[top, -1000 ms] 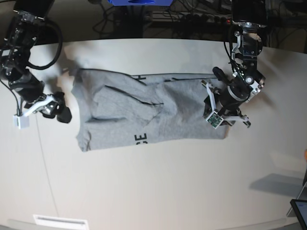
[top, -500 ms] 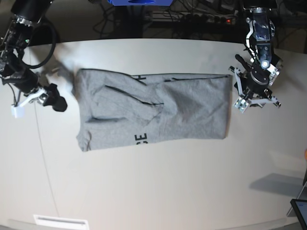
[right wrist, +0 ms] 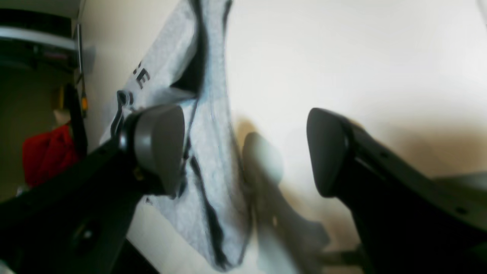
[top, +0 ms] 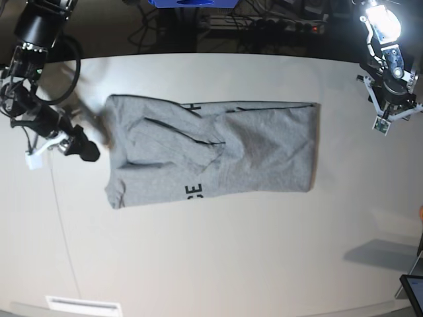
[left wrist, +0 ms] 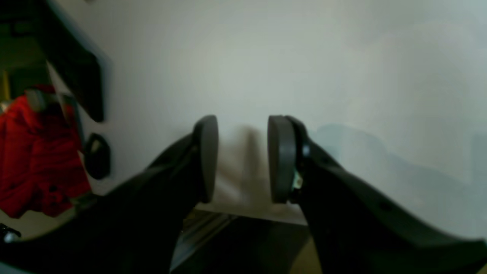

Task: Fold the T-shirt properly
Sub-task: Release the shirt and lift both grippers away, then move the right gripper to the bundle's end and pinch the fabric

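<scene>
The grey T-shirt (top: 211, 155) lies flat on the table as a folded rectangle, with black letters showing near its front edge. My right gripper (top: 80, 148) hovers just left of the shirt's left edge. In the right wrist view this gripper (right wrist: 243, 148) stands wide open with nothing between its fingers, and the T-shirt (right wrist: 215, 152) lies behind the left finger (right wrist: 158, 140). My left gripper (top: 391, 113) is up at the far right, well away from the shirt. In the left wrist view it (left wrist: 242, 131) is open over bare table.
A dark tablet corner (top: 413, 290) sits at the front right of the pale table (top: 231, 251). Cables and a power strip (top: 264, 25) run behind the table. Something red (left wrist: 34, 160) lies beyond the table edge.
My left gripper has left the shirt's right edge and risen to the far right. My right gripper has opened wider and drifted a little towards the shirt's left edge. The shirt stays put.
</scene>
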Controlling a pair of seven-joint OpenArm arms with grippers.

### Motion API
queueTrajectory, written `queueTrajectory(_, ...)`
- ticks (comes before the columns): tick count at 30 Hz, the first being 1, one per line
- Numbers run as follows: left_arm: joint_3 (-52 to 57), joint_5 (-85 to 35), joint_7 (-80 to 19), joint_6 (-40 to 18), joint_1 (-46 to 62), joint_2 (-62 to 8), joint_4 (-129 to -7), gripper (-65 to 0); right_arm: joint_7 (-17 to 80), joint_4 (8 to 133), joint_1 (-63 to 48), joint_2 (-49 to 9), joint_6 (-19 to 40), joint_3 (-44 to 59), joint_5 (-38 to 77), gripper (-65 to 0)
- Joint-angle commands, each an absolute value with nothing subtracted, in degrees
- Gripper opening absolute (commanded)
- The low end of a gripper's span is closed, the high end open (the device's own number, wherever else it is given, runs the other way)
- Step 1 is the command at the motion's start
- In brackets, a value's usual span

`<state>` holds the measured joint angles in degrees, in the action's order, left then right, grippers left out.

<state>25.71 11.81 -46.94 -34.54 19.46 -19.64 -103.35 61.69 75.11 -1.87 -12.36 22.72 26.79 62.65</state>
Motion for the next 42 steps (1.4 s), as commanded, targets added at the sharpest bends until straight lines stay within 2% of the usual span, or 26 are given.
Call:
queueTrajectory(1,25.71,12.35,-46.29,-34.15,19.38,-20.7,-103.96,-43.2,62.55,74.86,-1.27,-12.53,22.29,25.71,61.58,-16.5)
queueTrajectory(7,25.71,12.0,-46.29,-34.15,19.3,-20.35,-103.52,-43.2,60.44,74.33,-1.19,-11.38,21.93,19.65,61.58,-16.7)
queueTrajectory(11,25.71,12.0,-46.29,-34.15,19.38,-20.35,-103.52,-43.2,57.36,74.59,-1.27,-12.0,21.85,19.56,61.58,-16.7)
queueTrajectory(15,25.71,12.0,-46.29,-34.15,19.38,-20.35,-103.52,-43.2,55.08,76.7,-2.07,-16.04,21.76,19.65,61.58,-16.7)
queueTrajectory(17,25.71,12.0,-46.29,-34.15,19.38,-20.35,-103.52,-43.2,54.64,80.4,-3.91,-16.84,20.79,19.74,61.67,-16.7)
queueTrajectory(22,25.63,11.91,-46.29,-34.15,18.77,-20.35,-103.52,-43.2,54.37,95.6,-11.21,-16.48,14.2,17.98,61.23,-16.7)
queueTrajectory(24,24.04,11.91,-46.29,-34.15,18.77,-20.53,-103.52,-43.2,53.41,102.99,-12.88,-17.01,12.26,14.9,57.36,-16.7)
queueTrajectory(28,21.32,12.26,-46.29,-34.15,18.77,-20.44,-103.43,-43.2,53.41,112.75,-14.37,-17.63,8.04,6.02,41.98,-16.7)
queueTrajectory(33,20.44,11.91,-46.2,-34.15,18.77,-20.35,-101.23,-43.2,53.32,112.57,-15.08,-16.57,7.87,-1.89,27.47,-17.0)
queueTrajectory(37,20.7,11.91,-46.11,-34.15,18.86,-20.44,-101.05,-43.2,53.32,112.57,-15.34,-14.02,7.87,-4.26,16.13,-17.0)
queueTrajectory(42,20.62,11.91,-46.11,-34.15,18.86,-20.44,-100.97,-43.2,53.32,112.57,-15.52,-13.41,7.87,-8.75,10.68,-17.0)
